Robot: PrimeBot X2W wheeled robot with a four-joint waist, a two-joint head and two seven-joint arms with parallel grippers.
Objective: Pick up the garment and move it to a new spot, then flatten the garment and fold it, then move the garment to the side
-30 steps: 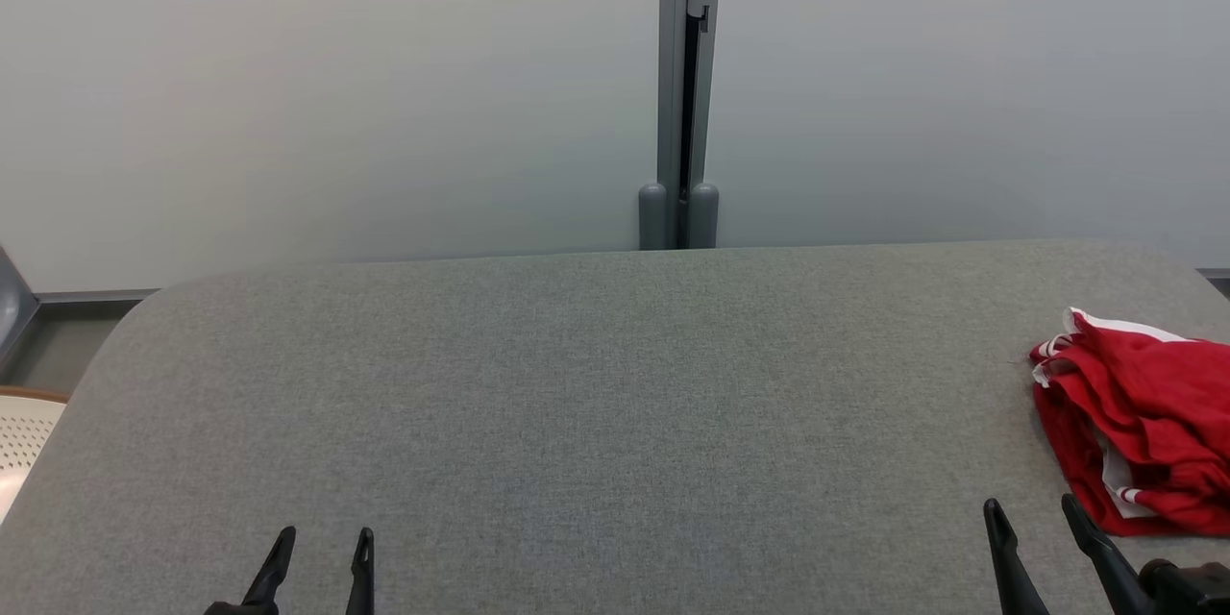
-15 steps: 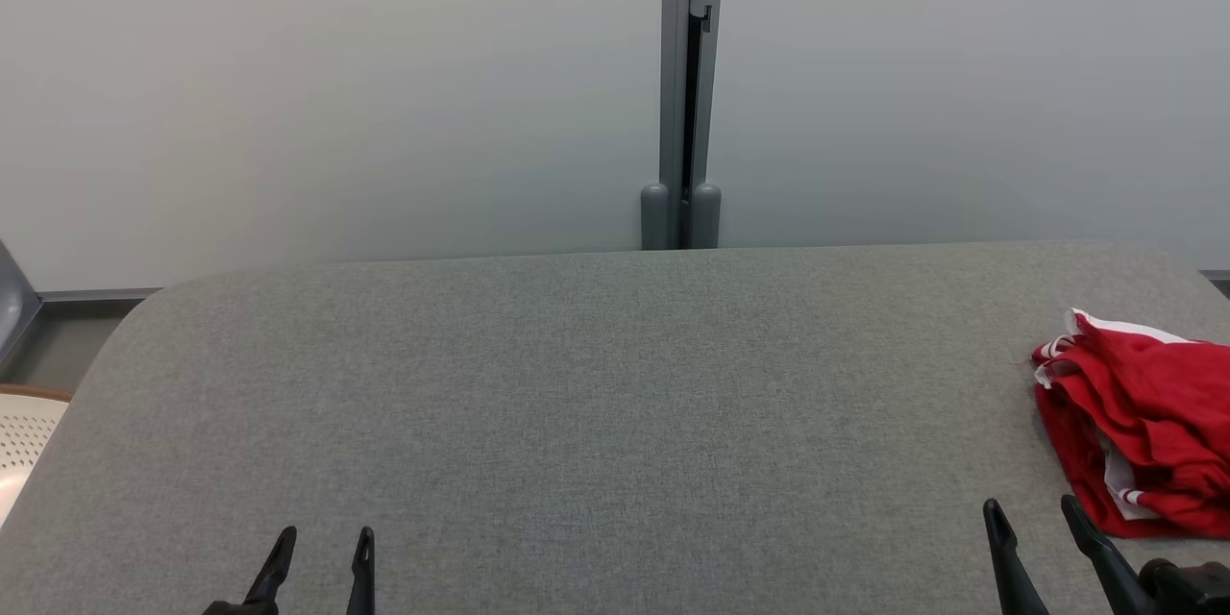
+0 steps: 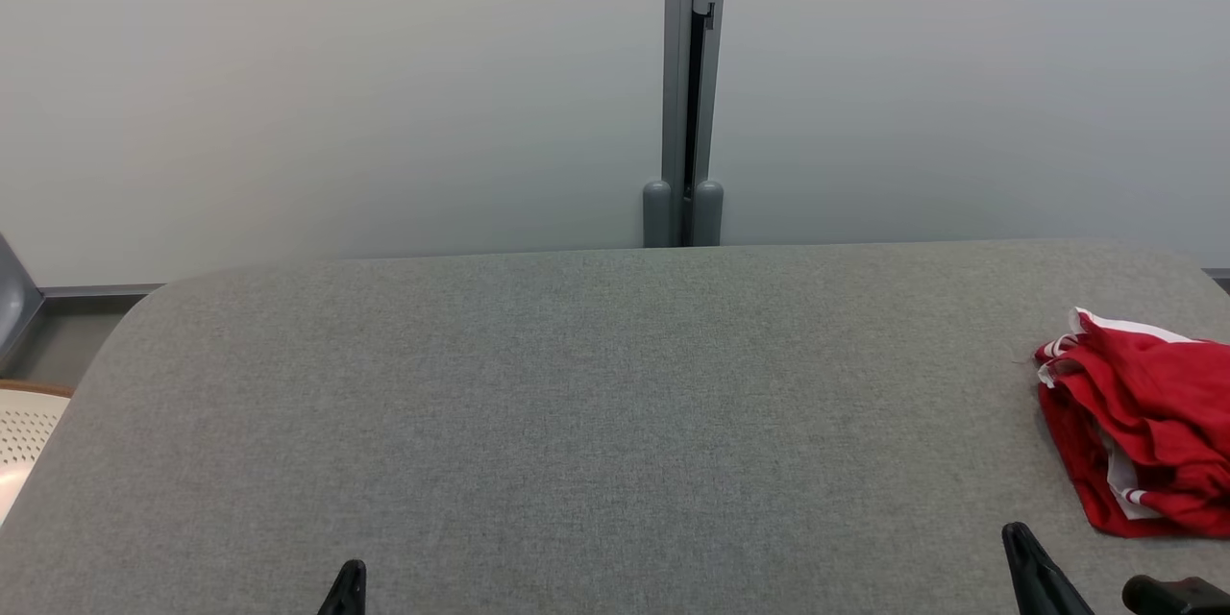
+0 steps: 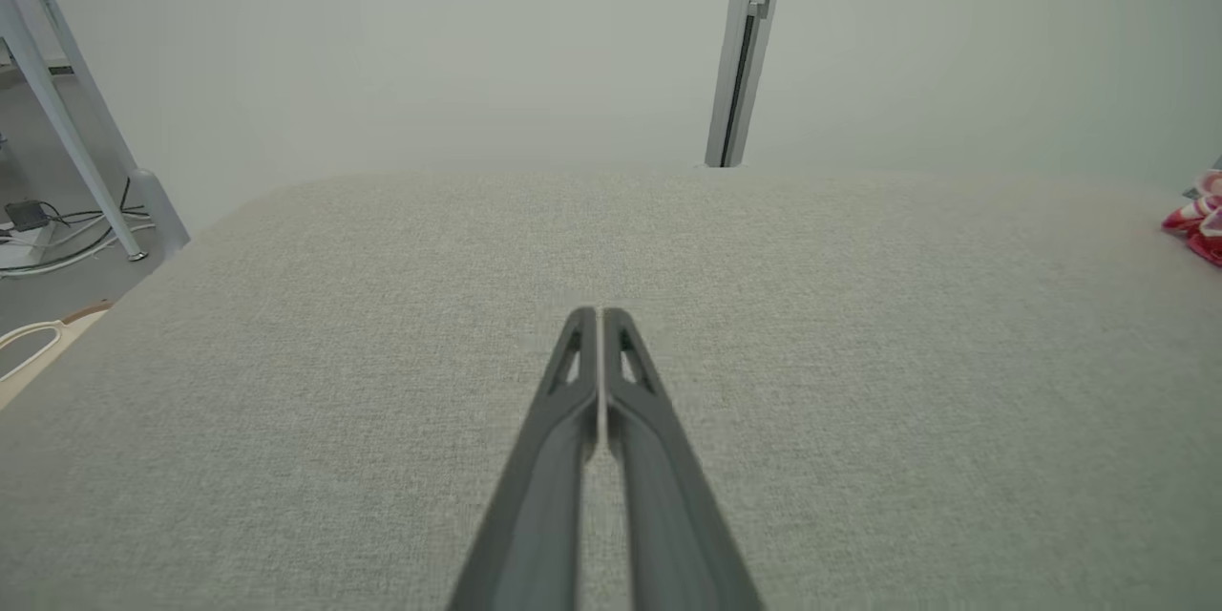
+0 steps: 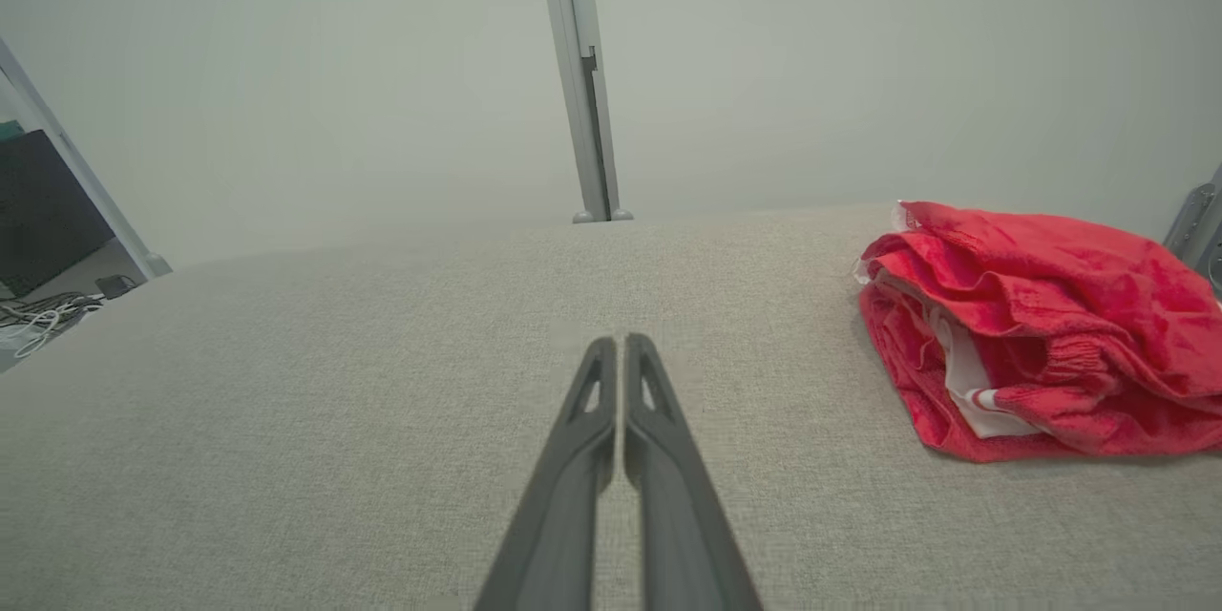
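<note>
Left tool (image 4: 600, 315), right tool (image 5: 617, 344) — tips together

Soft, even, diffuse light throughout; the head view is sharp. A thin shadow lies under the red garment (image 5: 1031, 334) on the bench (image 5: 286, 420). Wrist views look paler, their partition post (image 4: 741, 48) leaning

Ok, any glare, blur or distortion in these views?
Head view: soft even light, no glare, red garment cropped by the right edge. Left wrist view: washed out, table far edge bowed by the lens. Right wrist view: garment sharp, faint shadow under it.
</note>
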